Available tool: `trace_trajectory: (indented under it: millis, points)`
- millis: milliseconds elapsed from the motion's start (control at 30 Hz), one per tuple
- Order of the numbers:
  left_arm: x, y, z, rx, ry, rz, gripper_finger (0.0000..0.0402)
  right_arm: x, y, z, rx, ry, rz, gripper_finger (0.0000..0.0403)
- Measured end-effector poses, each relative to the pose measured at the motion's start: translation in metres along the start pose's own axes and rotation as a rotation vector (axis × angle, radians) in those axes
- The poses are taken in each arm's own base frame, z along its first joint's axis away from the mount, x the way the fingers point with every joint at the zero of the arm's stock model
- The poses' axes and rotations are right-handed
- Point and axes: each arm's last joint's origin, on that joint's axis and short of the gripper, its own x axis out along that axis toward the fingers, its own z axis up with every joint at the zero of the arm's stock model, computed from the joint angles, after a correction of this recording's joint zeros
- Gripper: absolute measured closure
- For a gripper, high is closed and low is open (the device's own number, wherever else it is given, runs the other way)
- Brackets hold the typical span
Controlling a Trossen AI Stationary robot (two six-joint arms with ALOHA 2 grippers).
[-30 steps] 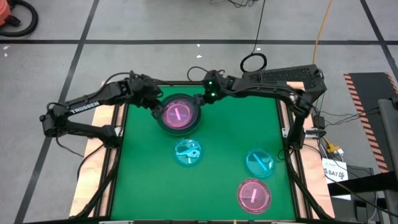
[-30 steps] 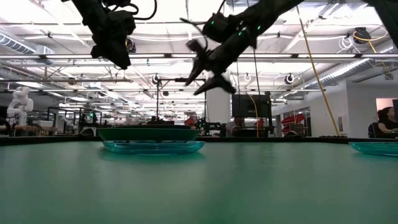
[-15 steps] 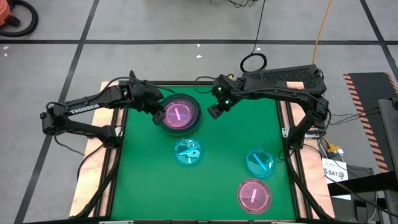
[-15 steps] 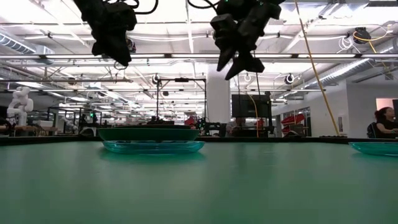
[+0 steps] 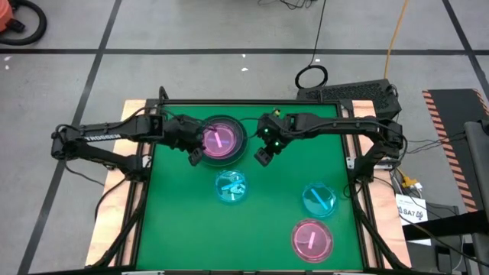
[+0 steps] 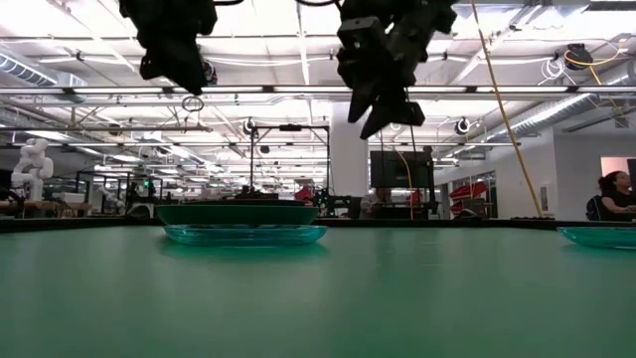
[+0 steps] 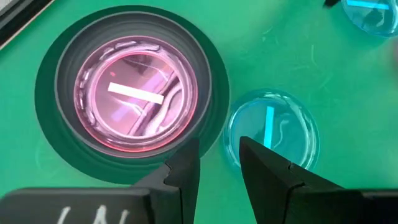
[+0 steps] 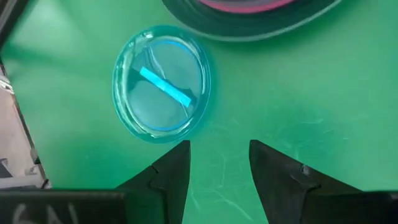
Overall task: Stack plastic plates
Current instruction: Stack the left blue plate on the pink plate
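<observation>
1. A stack (image 5: pixel 220 140) sits in the upper centre of the high view: a translucent pink plate (image 7: pixel 132 99) nested in a dark grey plate (image 7: pixel 68 143). How many plates lie beneath cannot be told.
2. Three plates lie loose: a cyan plate (image 5: pixel 231 186) just below the stack, a second cyan plate (image 5: pixel 319 199) at the right, and a pink plate (image 5: pixel 312 239) at the lower right.
3. The left end effector (image 5: pixel 195 150) hovers at the stack's left edge, its fingers (image 7: pixel 183 174) parted and empty.
4. The right end effector (image 5: pixel 264 153) hangs just right of the stack, also released, with nothing between its fingers (image 8: pixel 168 171); its wrist view looks down on the near cyan plate.
5. Judged from this, the step in hand is the move between plates, with stacking partly done.
6. The next move likely calls for one end effector to descend on the near cyan plate's rim, pinch the thin edge, and carry it to the stack. The shallow rim may slip.
7. The surface (image 5: pixel 283 191) is green, bordered by a black frame.
8. In the low view the room behind is a large workshop with ceiling lights, racks, a white robot arm (image 6: pixel 32 164) at the far left and a seated person (image 6: pixel 614 194) at the far right.
</observation>
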Motion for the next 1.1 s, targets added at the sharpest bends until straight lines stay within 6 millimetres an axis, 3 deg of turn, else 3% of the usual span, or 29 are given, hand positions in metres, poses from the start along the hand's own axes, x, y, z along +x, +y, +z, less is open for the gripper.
trace_trajectory:
  millis: [400, 833, 1100]
  points:
    - [-0.004, -0.031, -0.016, -0.092, -0.011, -0.024, 0.0284, 0.039, -0.020, -0.020, 0.159, 0.021, 0.146, 0.0243]
    - [-0.011, -0.061, -0.038, -0.181, 0.007, -0.080, 0.0284, 0.085, -0.006, -0.034, 0.229, 0.070, 0.176, 0.0240]
    - [-0.011, -0.076, -0.050, -0.247, 0.006, -0.068, 0.0284, 0.106, -0.007, -0.034, 0.218, 0.070, 0.183, 0.0201]
